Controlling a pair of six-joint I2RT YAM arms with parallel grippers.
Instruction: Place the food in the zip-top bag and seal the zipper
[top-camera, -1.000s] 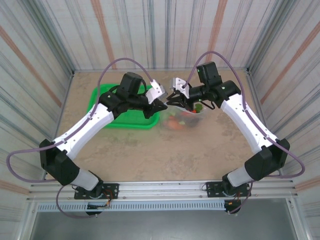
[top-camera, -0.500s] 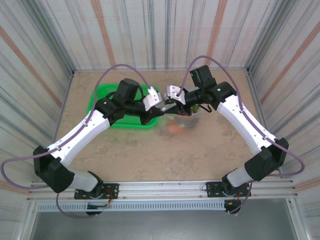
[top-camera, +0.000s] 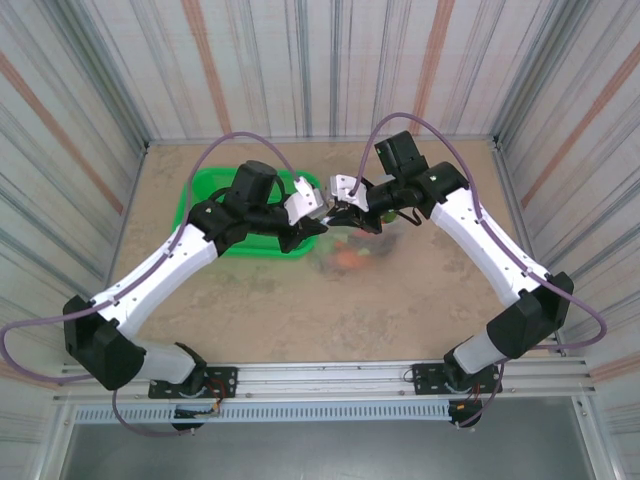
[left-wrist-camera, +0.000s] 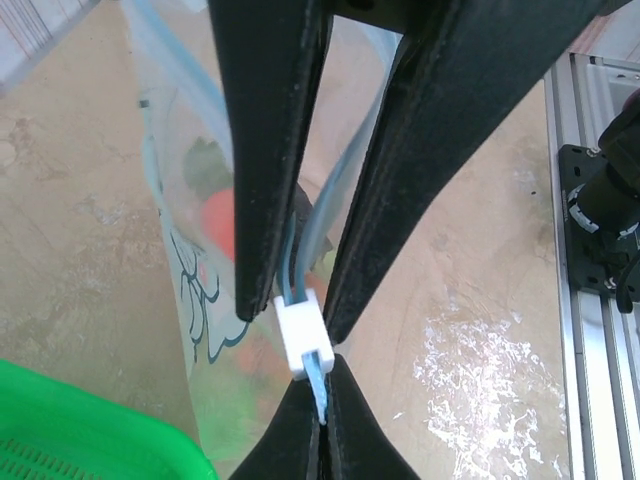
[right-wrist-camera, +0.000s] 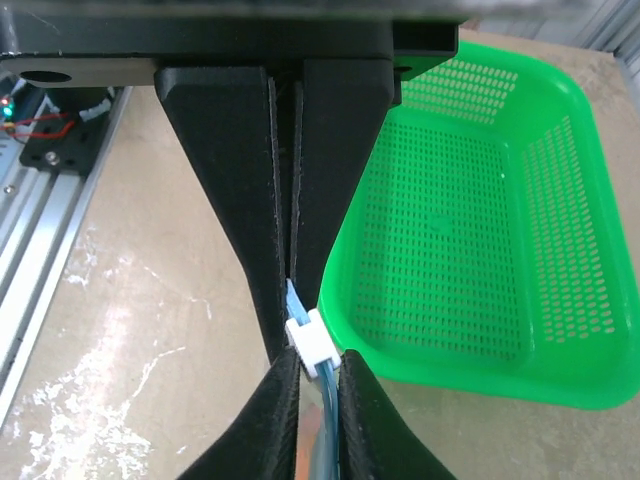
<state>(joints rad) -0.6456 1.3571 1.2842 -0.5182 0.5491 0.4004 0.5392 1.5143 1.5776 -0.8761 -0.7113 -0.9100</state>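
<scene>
Your L gripper (left-wrist-camera: 295, 305) is clamped shut on the zipper (left-wrist-camera: 320, 385), tips right at the white slider (left-wrist-camera: 303, 338). R gripper (right-wrist-camera: 290, 285) is closing on same strip from the slider's other side, fingers still slightly apart. Bag (left-wrist-camera: 190, 330) lies below both grippers w/ food (left-wrist-camera: 215, 215) inside. Green basket (right-wrist-camera: 480, 220) just beside.

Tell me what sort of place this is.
Probably a robot test cell: striped sheet-metal walls box in a table, the left arm and right arm are bolted to a rail at its edge, and the props are a green basket and a bag of toy food.
</scene>
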